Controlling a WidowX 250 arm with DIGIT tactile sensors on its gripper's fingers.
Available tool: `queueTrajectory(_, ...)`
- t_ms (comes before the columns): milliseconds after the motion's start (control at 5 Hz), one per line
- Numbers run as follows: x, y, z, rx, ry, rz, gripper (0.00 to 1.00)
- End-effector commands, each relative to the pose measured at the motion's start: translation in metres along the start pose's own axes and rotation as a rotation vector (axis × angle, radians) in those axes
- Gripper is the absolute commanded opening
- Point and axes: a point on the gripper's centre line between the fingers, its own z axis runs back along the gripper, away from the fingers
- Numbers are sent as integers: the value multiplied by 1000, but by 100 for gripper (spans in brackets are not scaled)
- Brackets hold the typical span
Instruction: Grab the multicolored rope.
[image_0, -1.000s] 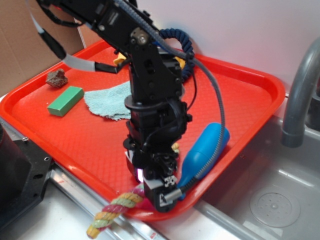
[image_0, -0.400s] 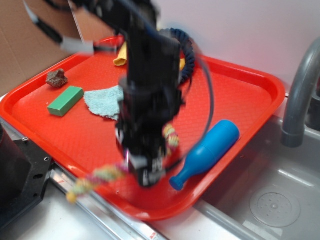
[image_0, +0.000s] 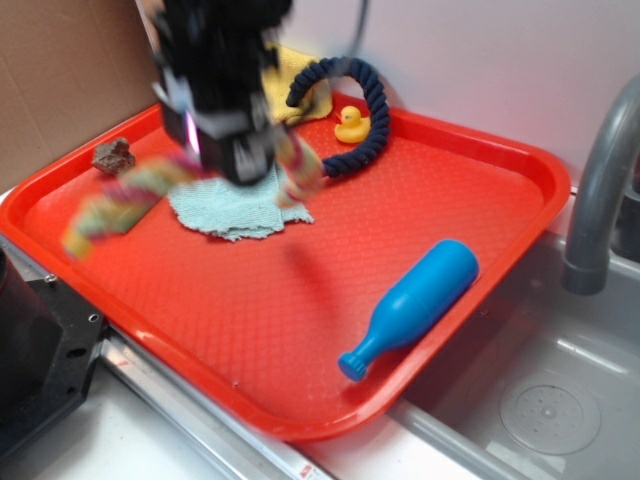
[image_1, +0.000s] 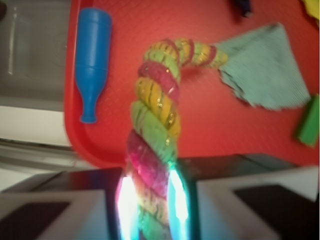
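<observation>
Wrist view shows my gripper (image_1: 148, 200) clamped on the rope (image_1: 155, 125), lifted above the tray (image_1: 210, 135). Motion blur hides how deep the hold is; the long hanging ends could probably drag it loose. Beyond lie the cloth (image_1: 267, 70) and bottle (image_1: 91, 55), neither obstructing.

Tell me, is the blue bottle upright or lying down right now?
Lying down. The blue bottle rests on its side on the red tray, neck toward the tray's near edge; the wrist view shows it flat too.
</observation>
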Motion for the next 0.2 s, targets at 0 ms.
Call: queueTrajectory(0, -35, 37, 51, -6, -128, 290, 0)
